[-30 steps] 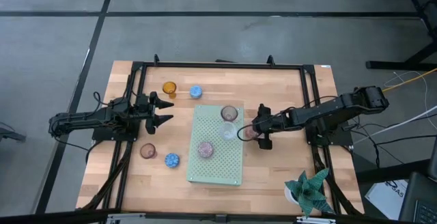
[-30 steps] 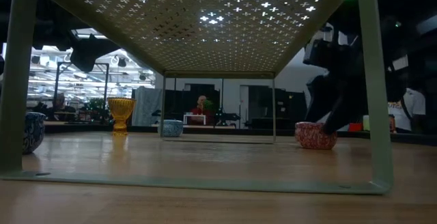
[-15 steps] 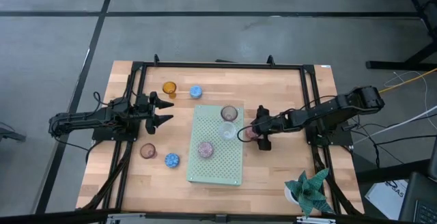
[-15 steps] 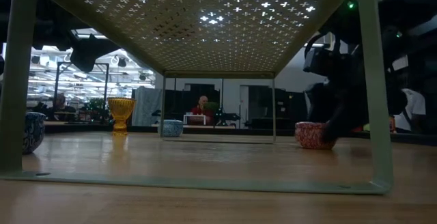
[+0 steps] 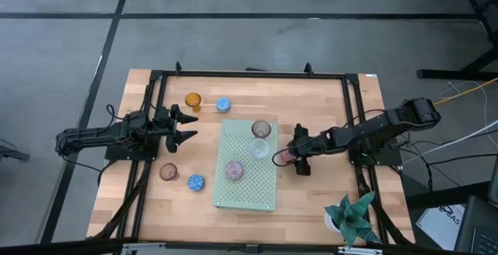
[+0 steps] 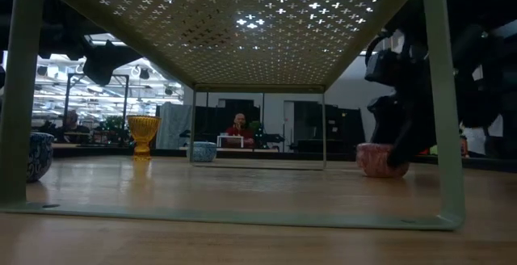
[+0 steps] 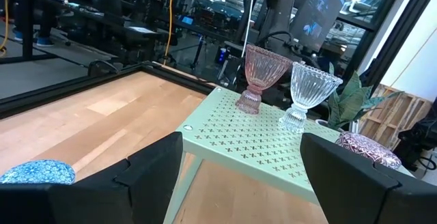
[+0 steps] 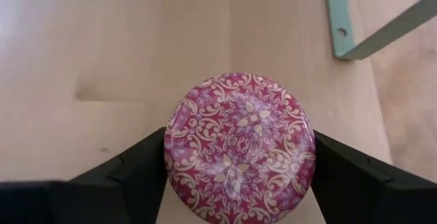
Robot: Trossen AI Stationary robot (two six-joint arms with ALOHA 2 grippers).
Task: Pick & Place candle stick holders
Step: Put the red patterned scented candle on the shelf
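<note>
Eight small glass holders show from above, spread over the wooden worktop (image 5: 327,99) and the pale green perforated board (image 5: 247,189) that stands raised on legs near its middle. On the board sit three: a mauve stemmed cup (image 5: 261,129) at its far edge, a clear ribbed cup (image 5: 259,148) just beside it, and a patterned mauve bowl (image 5: 235,170) nearer the middle. In the left wrist view the same mauve stemmed cup (image 7: 261,77) and clear ribbed cup (image 7: 308,94) stand upright side by side.

Off the board to the left, an amber cup (image 5: 193,100) and a pale blue cup (image 5: 223,104) stand near the far side of the worktop, while a brownish cup (image 5: 168,172) and a blue patterned cup (image 5: 195,182) lie nearer the front.

The right tool (image 5: 291,155) is low on the worktop just beside the board's right edge, and its two fingers sit against opposite sides of a pink patterned holder (image 8: 240,146), clamped on it. In the low view that pink holder (image 6: 378,160) rests on the wood with the dark tool over it.

The left tool (image 5: 189,125) hangs left of the board, its fingers spread apart and holding nothing.

A green paper-like plant in a white pot (image 5: 352,218) stands at the worktop's front right corner.
</note>
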